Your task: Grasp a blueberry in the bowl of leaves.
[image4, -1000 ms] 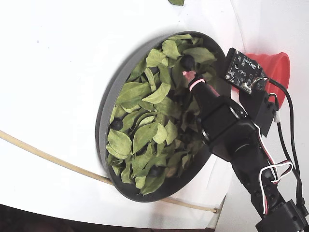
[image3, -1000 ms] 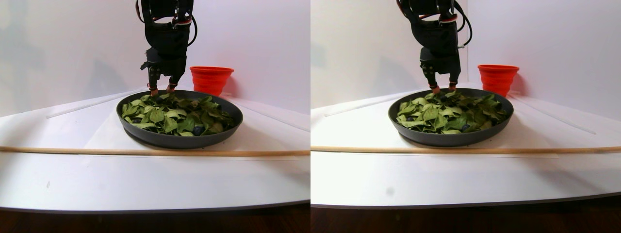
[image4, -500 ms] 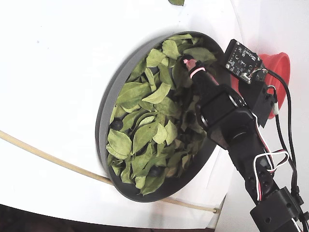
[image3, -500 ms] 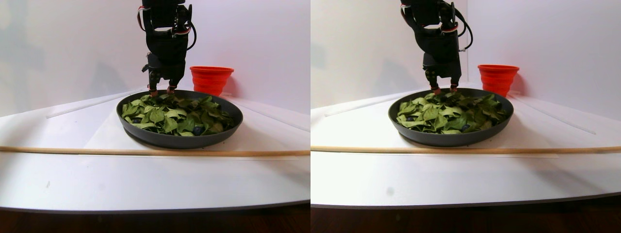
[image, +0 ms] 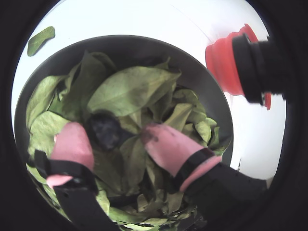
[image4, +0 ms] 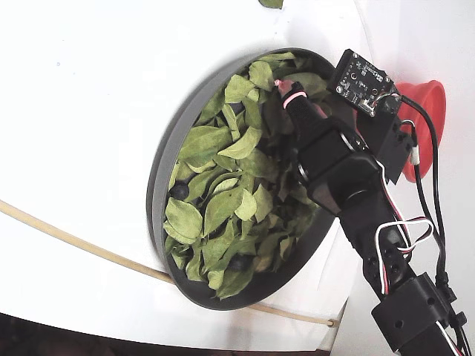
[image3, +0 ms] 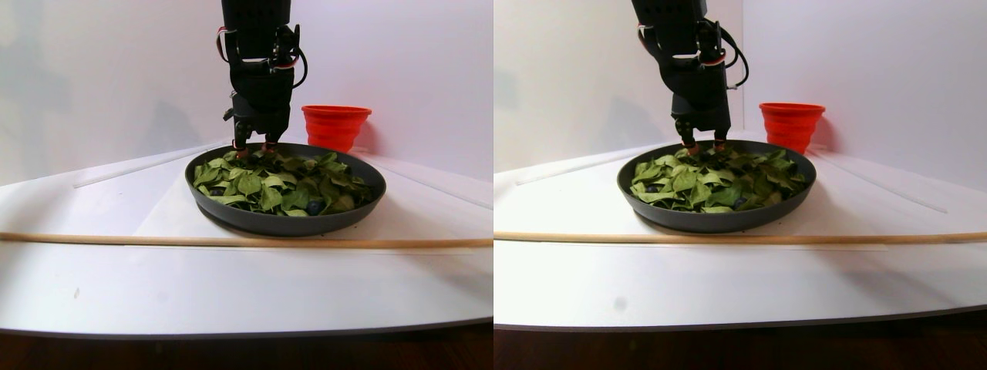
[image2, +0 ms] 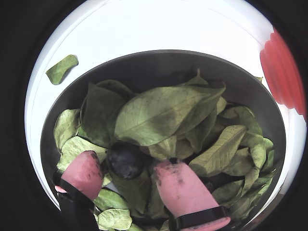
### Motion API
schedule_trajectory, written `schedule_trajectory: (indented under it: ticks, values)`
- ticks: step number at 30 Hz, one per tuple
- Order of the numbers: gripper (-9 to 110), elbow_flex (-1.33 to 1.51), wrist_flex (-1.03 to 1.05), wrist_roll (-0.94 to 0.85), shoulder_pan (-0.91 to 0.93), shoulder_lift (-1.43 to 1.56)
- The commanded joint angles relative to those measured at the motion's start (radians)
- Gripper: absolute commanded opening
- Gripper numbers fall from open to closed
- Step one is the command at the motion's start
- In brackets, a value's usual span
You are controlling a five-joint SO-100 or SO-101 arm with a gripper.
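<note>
Pink-tipped black hand (image2: 127, 175) open, straddling small round dark blueberry (image2: 125, 160) among green leaves (image2: 166, 113); next: close gently.

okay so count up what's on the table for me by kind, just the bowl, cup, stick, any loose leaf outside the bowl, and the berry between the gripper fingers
Bowl: 1
Red cup: 1
Wooden stick: 1
Loose leaf outside the bowl: 1
Blueberry between the fingers of the gripper: 1
Total: 5
The leaves piled in the bowl are too many and overlapped to count.
</note>
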Motion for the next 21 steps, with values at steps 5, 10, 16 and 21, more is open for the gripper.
schedule_trajectory:
  ticks: [5,10,16,21]
  values:
    - [22,-0.089,-0.031,0.008,-0.006,-0.003]
    - [22,-0.094,-0.049,0.009,-0.009,-0.028]
    - [22,-0.103,-0.072,0.017,-0.015,-0.054]
    - [21,-0.104,-0.084,0.021,-0.018,-0.067]
